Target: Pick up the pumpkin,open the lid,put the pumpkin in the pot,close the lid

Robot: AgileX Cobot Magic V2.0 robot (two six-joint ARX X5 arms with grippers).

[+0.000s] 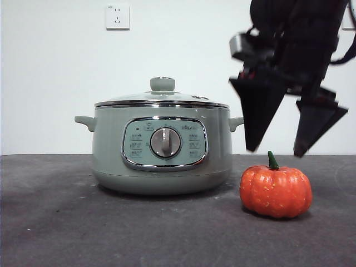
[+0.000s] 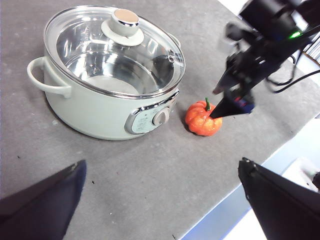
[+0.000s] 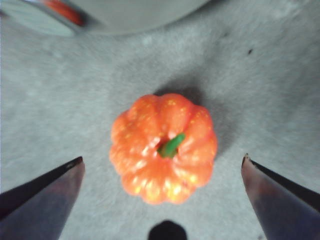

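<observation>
A: Right gripper [image 1: 278, 151] hangs just above the pumpkin [image 1: 276, 191], jaws spread wide. Pumpkin sits on the bench [image 1: 111, 233] beside the pot [image 1: 161, 158].

B: Lid [image 2: 115, 47] on the pot. Panel writing's unreadable. Left gripper [image 2: 160, 200] wide, well off.

Clear gap between pumpkin [image 1: 276, 192] and pot [image 1: 161, 150], seemingly much less than end effector-wide.

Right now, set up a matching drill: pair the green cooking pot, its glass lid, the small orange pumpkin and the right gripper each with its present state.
Things:
1. sage-green cooking pot
2. glass lid with green knob
3. small orange ribbed pumpkin
4. right gripper

States:
A. open, hanging above the pumpkin
B. resting shut on the pot
C. standing on the grey table, dial facing the front view
D. on the table beside the pot, not held

Pairs: 1-C, 2-B, 3-D, 4-A
</observation>
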